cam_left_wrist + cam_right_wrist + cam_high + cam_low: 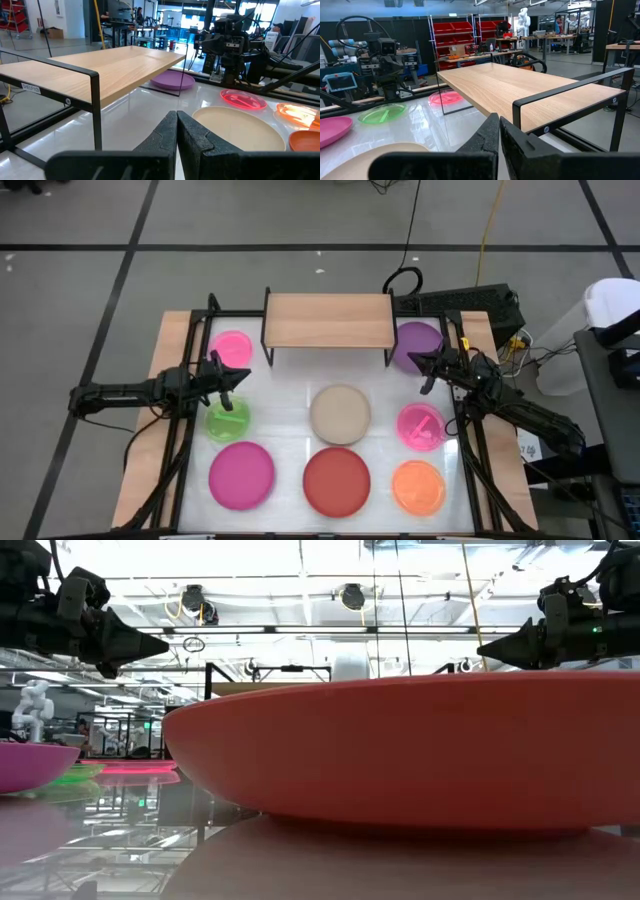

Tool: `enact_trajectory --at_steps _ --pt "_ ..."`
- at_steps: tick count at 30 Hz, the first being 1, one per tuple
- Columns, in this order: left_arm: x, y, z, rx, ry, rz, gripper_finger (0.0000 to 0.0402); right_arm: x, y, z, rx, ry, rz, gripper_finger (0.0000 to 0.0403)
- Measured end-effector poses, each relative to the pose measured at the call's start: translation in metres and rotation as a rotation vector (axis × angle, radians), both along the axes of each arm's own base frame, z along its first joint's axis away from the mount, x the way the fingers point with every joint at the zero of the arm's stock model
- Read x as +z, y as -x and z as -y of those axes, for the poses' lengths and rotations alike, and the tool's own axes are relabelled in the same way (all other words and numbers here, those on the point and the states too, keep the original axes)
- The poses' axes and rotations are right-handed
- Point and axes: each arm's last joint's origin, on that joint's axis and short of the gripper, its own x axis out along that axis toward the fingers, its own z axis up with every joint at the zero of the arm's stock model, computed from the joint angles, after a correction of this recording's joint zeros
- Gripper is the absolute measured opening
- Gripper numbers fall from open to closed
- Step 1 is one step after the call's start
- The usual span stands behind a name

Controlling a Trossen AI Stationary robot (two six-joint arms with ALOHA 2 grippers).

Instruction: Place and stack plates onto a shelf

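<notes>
Nothing is stacked yet: the shelf (328, 320) at the far middle stands bare, all eight plates (340, 414) lie on the table around and before it (none held), and left gripper (240, 374) and right gripper (418, 360) hover closed, empty.

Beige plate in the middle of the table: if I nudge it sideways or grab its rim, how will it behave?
The beige plate lies flat on the glossy white tabletop, so a nudge would probably slide it rather than tip it. It looks like thin, shallow plastic, likely light and fairly stiff. Its low rim offers little to grip, so it may slip.
</notes>
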Motion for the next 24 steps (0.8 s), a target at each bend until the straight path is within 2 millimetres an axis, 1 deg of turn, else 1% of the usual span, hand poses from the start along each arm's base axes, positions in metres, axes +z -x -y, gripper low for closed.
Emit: enact_trajectory --at_steps 24 --pt "0.0000 0.0000 0.0000 0.000 0.000 0.000 0.0012 0.0009 0.0000 0.0000 0.001 -0.011 0.015 0.0002"
